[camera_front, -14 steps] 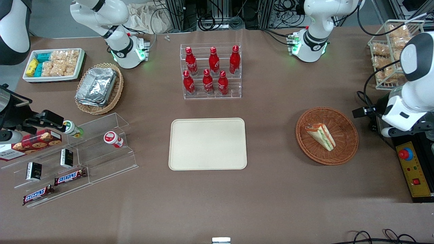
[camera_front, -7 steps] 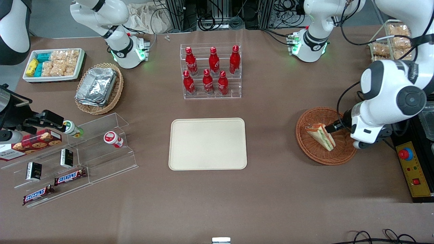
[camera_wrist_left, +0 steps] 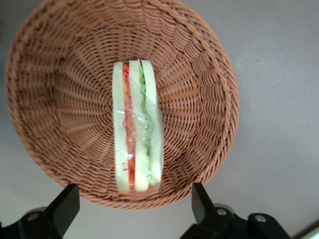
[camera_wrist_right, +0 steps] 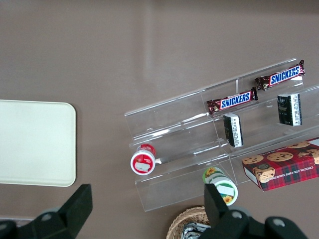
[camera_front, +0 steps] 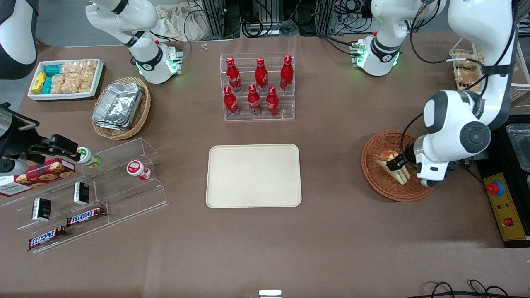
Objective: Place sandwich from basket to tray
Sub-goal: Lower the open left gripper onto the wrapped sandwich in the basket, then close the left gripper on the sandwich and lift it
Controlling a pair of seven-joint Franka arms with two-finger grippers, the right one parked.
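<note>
The sandwich (camera_front: 388, 164) (camera_wrist_left: 135, 129), a white bread wedge with orange and green filling, lies in the round reddish-brown basket (camera_front: 381, 182) (camera_wrist_left: 60, 89) toward the working arm's end of the table. My left gripper (camera_front: 398, 161) (camera_wrist_left: 134, 206) hangs above the basket, over the sandwich, open with nothing between its fingers (camera_wrist_left: 65, 204). The wide gap between the jaws spans the sandwich's width. The cream tray (camera_front: 253, 175) (camera_wrist_right: 35, 142) lies flat in the middle of the table with nothing on it.
A clear rack of red bottles (camera_front: 257, 86) stands farther from the camera than the tray. A clear stepped shelf (camera_front: 95, 194) with snacks, a tan basket of foil containers (camera_front: 120, 106) and a white snack tray (camera_front: 65, 78) lie toward the parked arm's end. A control box (camera_front: 507, 211) sits beside the basket.
The left arm has swung in from the table's edge over the basket, and its gripper now hangs above the sandwich. The sandwich has not moved.
</note>
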